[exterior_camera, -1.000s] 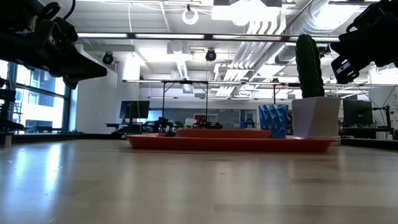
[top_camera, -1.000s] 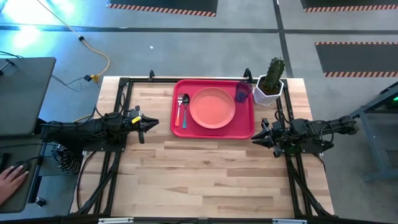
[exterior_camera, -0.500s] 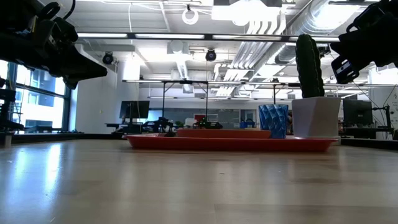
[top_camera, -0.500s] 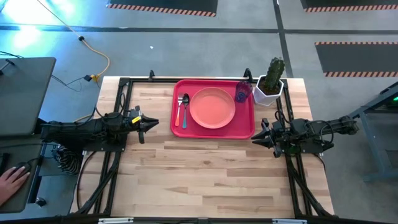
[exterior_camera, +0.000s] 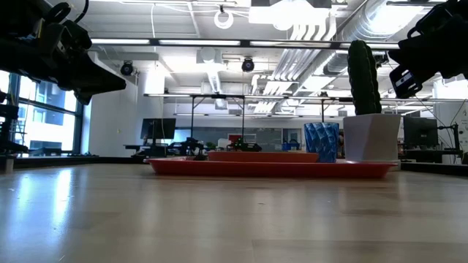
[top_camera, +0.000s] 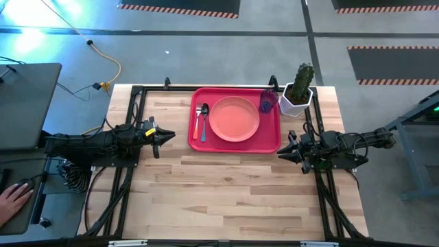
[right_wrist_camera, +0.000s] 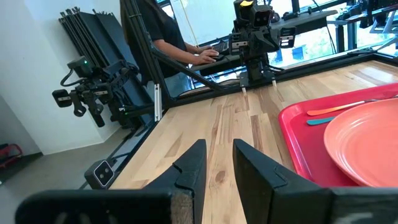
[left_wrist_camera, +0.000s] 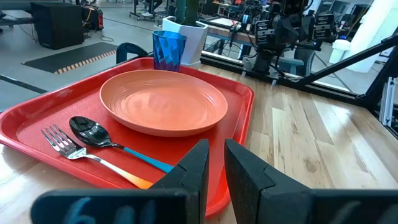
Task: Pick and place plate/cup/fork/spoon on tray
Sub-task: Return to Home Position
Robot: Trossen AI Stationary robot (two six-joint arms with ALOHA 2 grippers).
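The red tray (top_camera: 271, 134) lies at the table's far middle. On it rest the salmon-pink plate (top_camera: 234, 118), the blue-purple cup (top_camera: 267, 101) upright at the tray's far right corner, and, left of the plate, the orange-handled fork (top_camera: 197, 127) and the blue-handled spoon (top_camera: 204, 122) side by side. My left gripper (top_camera: 170, 135) is slightly open and empty, just left of the tray; the left wrist view (left_wrist_camera: 214, 155) looks across the tray. My right gripper (top_camera: 280, 152) is slightly open and empty by the tray's near right corner, also seen in its wrist view (right_wrist_camera: 219, 155).
A white pot with a green cactus (top_camera: 298, 92) stands right of the tray, close to the cup. Black frame rails run along the table's left and right sides. A person's hand (top_camera: 14, 199) rests at a desk left of the table. Bare wood lies toward the near edge.
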